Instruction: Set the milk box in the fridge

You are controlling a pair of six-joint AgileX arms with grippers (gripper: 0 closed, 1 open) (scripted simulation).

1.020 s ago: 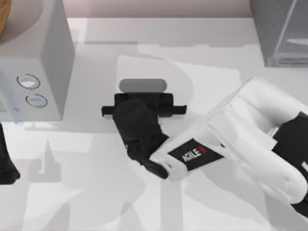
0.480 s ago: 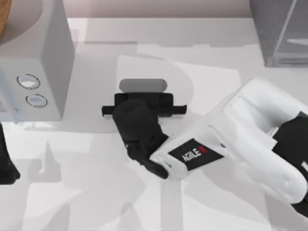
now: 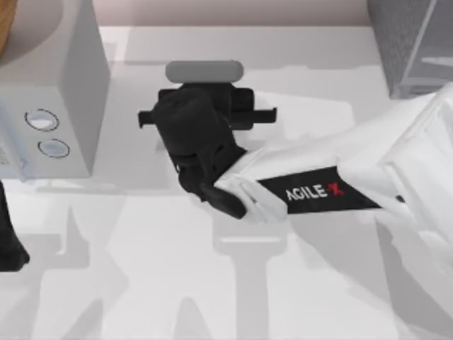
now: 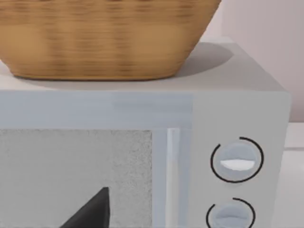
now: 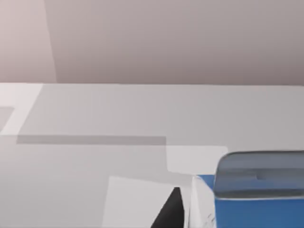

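1. The milk box (image 5: 259,194) sits in the grasp of the right end effector (image 3: 205,95). From above only its grey cap shows, poking out past the black fingers at mid-bench toward the far edge; the right wrist view shows its blue body with the grey top close up.
2. The right end effector looks clenched on the milk box. The box appears lifted off the bench (image 3: 141,269), though the pictures do not show its underside, so I judge this rather than see it.
3. The fridge (image 3: 414,46) stands at the far right corner of the bench, well apart from the box. Its glass door panel is in view, but I cannot tell whether it stands open.
4. Progress: the pick-up seems done. The carry across to the fridge, the placing inside and the release are left.
5. The left end effector (image 3: 8,244) is parked at the left edge, near the microwave (image 3: 64,85) with 2 dials; I cannot tell how its fingers stand. A wicker basket (image 4: 104,38) rests on top of the microwave.
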